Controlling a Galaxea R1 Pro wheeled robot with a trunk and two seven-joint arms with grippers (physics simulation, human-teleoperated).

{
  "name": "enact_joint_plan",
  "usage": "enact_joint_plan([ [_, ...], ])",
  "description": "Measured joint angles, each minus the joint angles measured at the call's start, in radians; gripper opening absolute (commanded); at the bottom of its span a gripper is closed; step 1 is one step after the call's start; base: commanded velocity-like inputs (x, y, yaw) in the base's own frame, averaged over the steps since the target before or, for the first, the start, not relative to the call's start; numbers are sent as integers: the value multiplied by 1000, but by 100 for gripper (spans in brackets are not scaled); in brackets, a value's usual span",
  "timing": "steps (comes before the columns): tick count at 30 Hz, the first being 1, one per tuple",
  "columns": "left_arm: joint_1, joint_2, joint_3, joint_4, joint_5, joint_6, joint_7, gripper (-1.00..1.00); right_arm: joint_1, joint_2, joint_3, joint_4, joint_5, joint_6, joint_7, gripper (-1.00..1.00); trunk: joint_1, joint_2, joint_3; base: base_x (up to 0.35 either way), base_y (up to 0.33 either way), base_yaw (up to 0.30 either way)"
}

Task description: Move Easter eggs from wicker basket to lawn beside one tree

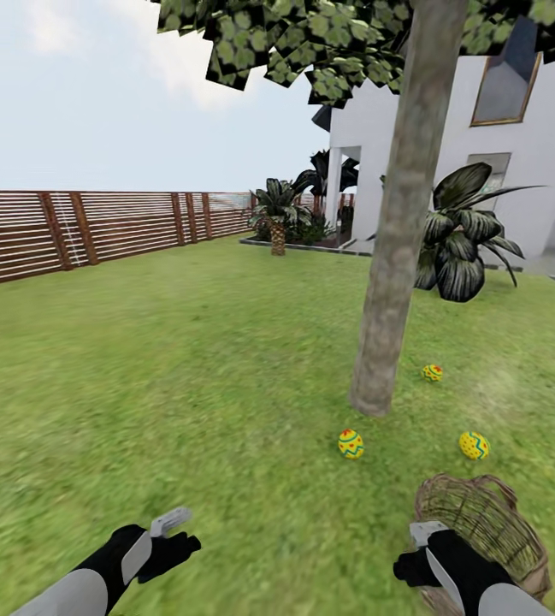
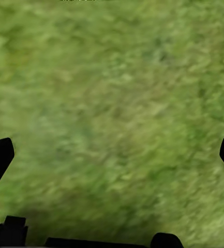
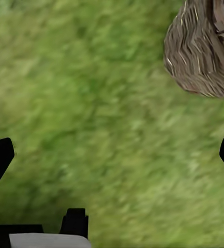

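Both grippers, the left gripper (image 2: 112,150) and the right gripper (image 3: 112,150), have fingers spread wide, holding nothing, over the lawn (image 1: 183,359). The wicker basket (image 1: 482,522) sits by the right one. Three Easter eggs (image 1: 351,443) lie near the tree (image 1: 397,257)

Both arms look grey-white with black wrists, each hand (image 1: 168,532) (image 1: 420,547) black with black fingers.

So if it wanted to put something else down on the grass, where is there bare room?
The widest bare lawn runs from the tree across to the fence. It is crowded to the tree's right and in front of it, where three eggs lie on the grass, with the basket just nearer, by the right arm.
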Motion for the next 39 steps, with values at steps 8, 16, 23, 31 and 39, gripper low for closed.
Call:
enact_joint_plan([
  [8, 0, 0, 0, 1, 0, 0, 0, 100, 0, 0, 0, 0, 0, 0, 0, 100, -31, 56, 25, -1, 0, 286],
  [16, 0, -3, -1, 6, 0, 0, 0, 100, 0, -2, -1, 0, 0, 1, 0, 100, -61, 112, 50, -239, -32, 77],
  [23, 0, -4, -1, 9, 0, 0, 0, 100, 0, -2, -1, 0, 0, 1, 0, 100, -88, 161, 72, -326, -121, 2],
  [31, 0, -5, -1, 10, 0, -1, 0, 100, 0, 0, -1, 0, 0, 1, 0, 100, -119, 217, 97, -213, -125, 0],
  [39, 0, -4, -1, 10, -1, 0, 0, 100, 0, -1, -1, 0, 0, 2, 0, 100, -149, 273, 122, -158, -122, 0],
])
